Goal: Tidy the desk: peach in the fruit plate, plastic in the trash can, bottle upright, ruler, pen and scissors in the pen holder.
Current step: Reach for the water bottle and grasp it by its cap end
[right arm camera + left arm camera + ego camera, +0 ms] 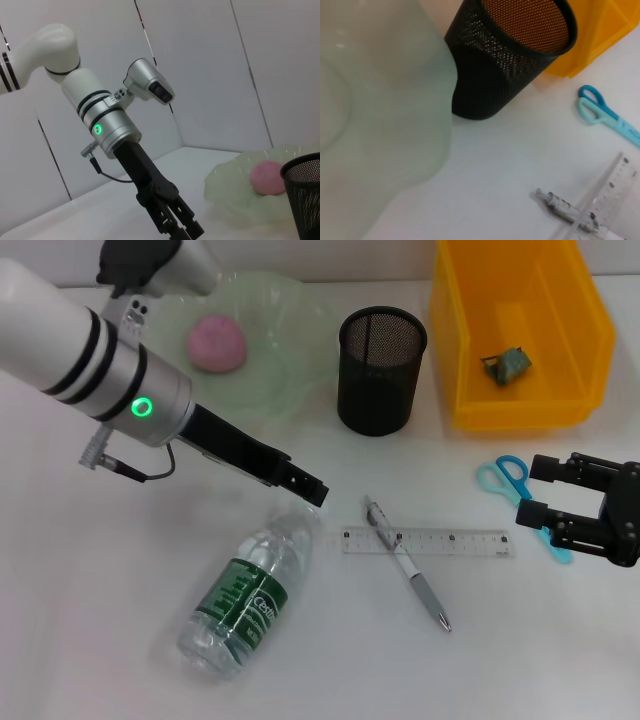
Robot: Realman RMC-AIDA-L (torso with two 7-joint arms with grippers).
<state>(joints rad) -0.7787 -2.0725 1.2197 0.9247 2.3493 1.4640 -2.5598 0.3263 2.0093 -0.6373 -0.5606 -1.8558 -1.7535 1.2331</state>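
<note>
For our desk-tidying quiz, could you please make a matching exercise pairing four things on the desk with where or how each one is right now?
Things:
1. peach
2. bottle
3. crumpled plastic
4. pen

Places or states:
A. lying across the ruler
B. inside the yellow bin
C. on its side on the desk
D. in the green fruit plate

Pairs: 1-D, 2-C, 3-B, 4-A
</note>
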